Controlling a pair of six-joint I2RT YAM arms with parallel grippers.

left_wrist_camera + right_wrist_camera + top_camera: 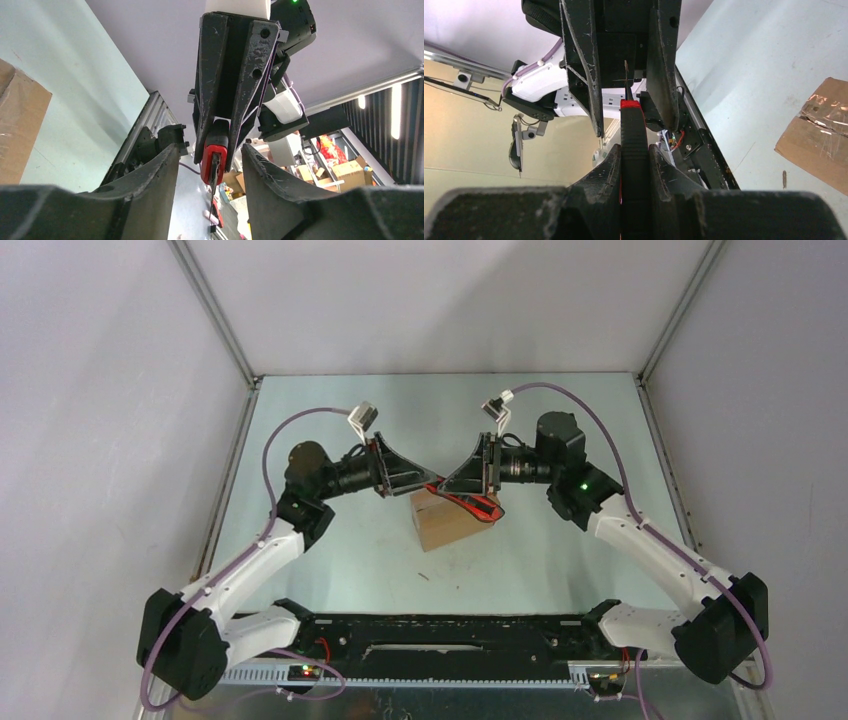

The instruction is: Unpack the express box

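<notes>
The express box (448,523), a small brown cardboard carton with clear tape on top, sits mid-table under both grippers; it also shows at the left edge of the left wrist view (20,125) and at the right of the right wrist view (819,150). My right gripper (462,480) is shut on the black-and-red handle of a knife (634,135), its thin blade pointing at the left gripper. My left gripper (210,150) is open. Its fingers (160,170) stand on either side of the knife's red front end (214,160) without touching it.
White enclosure walls with metal frame rails (215,315) surround the pale table (560,560). A black base rail (450,625) runs along the near edge between the arm bases. A small dark speck (425,576) lies on the table in front of the box.
</notes>
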